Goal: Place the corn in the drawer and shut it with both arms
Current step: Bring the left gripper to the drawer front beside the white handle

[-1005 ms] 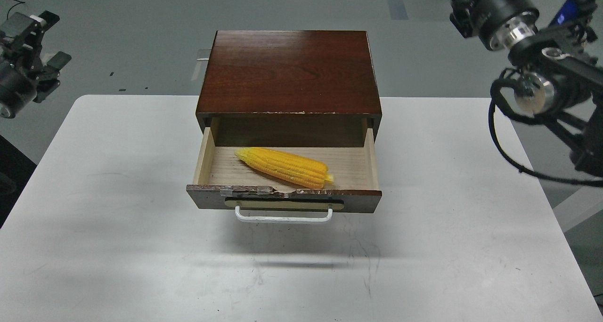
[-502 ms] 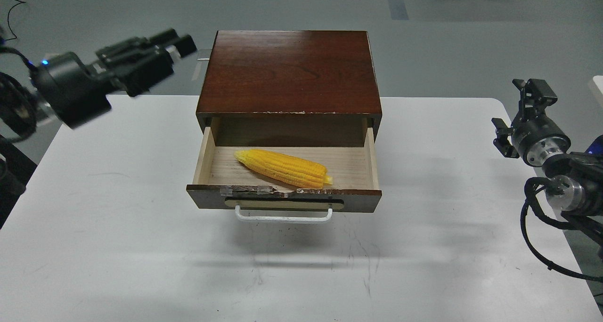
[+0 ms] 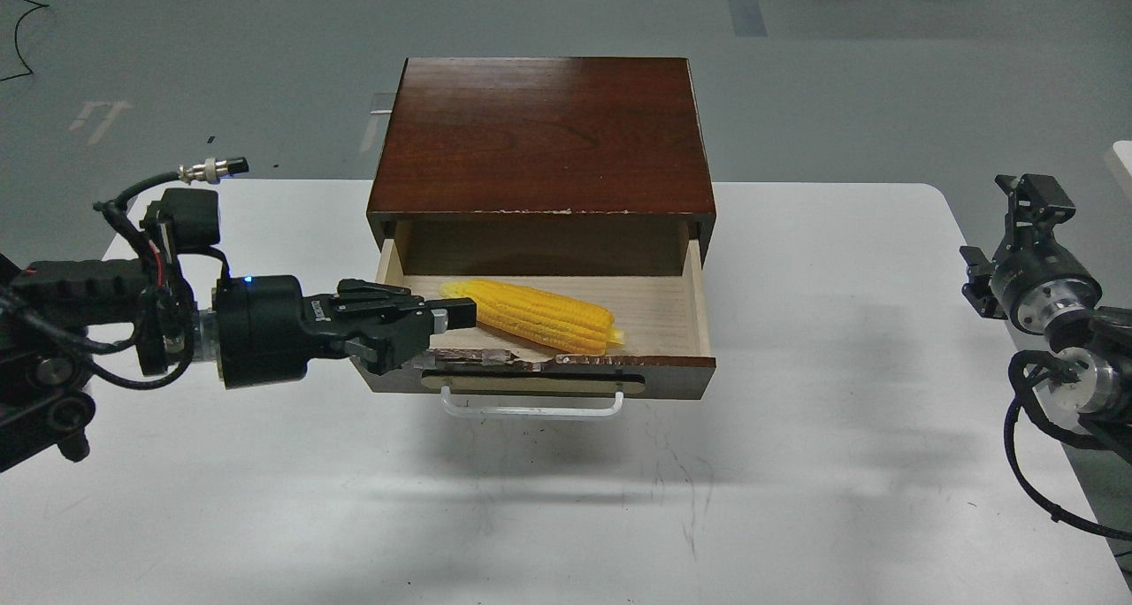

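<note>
**A:** Nearest us, the white table (image 3: 566, 499) sits bare in front, and just above it the drawer (image 3: 672, 375) hangs pulled out, white bar handle (image 3: 531, 408) facing us.

**B:** And here's the change! The left gripper (image 3: 442, 322) has swung in. Half a second back it was up beside the cabinet's rear left corner; now it lies low and level across the drawer's left front corner, tips pointing at the tapered end of the corn (image 3: 531, 315).

**A:** Fingers spread or pinched?

**B:** They look drawn close together with nothing between them, but it's dark and side-on, so I can't say for sure. Whether the tips touch the cob, I can't tell either.

**A:** The corn itself?

**B:** Unmoved, lying aslant on the pale floor of the drawer, stalk end near the front. So placement looks done; closing is what remains.

**A:** Farther right?

**B:** The right gripper (image 3: 1017, 225) has dropped from high up to the table's right edge, well apart from the drawer. Too small and dark to read its fingers.

**A:** Behind it all, the cabinet (image 3: 539, 136) hasn't budged.
</note>
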Motion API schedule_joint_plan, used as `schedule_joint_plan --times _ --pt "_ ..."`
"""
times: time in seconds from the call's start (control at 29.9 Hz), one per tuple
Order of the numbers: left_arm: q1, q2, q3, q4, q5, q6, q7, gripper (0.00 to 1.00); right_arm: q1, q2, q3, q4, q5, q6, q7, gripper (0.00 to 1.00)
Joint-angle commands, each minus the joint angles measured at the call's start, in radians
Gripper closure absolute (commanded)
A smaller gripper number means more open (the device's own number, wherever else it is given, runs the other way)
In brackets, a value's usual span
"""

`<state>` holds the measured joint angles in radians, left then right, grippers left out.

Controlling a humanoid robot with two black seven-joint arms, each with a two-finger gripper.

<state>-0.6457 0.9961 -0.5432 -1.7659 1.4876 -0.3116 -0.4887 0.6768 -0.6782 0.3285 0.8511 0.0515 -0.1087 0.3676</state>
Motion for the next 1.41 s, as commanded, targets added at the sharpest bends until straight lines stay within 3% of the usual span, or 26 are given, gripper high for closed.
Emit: schedule_joint_plan --times 0.0,0.1,0.27,0.54,0.84,1.37 --pt "-0.015 -0.004 -0.014 0.0 -0.099 -0.033 0.0 1.0 -0.014 0.0 -0.003 -0.027 -0.001 0.007 -0.001 0.01" --pt "-0.023 0.013 -0.027 0.0 -0.156 -0.131 0.0 1.0 -0.017 0.002 -0.002 -0.029 -0.001 0.009 -0.001 0.01" --pt "-0.012 0.05 -0.012 0.0 -0.165 -0.175 0.0 1.0 -0.019 0.022 -0.003 -0.03 -0.001 0.009 -0.001 0.01" --pt "-0.008 0.085 0.009 0.0 -0.208 -0.177 0.0 1.0 -0.019 0.034 -0.008 -0.034 -0.006 0.007 -0.001 0.01" --pt "0.119 0.065 0.026 0.0 -0.207 -0.177 0.0 1.0 -0.017 0.066 -0.048 -0.118 -0.006 0.009 -0.001 0.01" --pt "0.192 -0.079 0.077 0.014 -0.193 -0.177 0.0 1.0 -0.01 0.084 -0.049 -0.119 -0.006 0.009 -0.003 0.01"
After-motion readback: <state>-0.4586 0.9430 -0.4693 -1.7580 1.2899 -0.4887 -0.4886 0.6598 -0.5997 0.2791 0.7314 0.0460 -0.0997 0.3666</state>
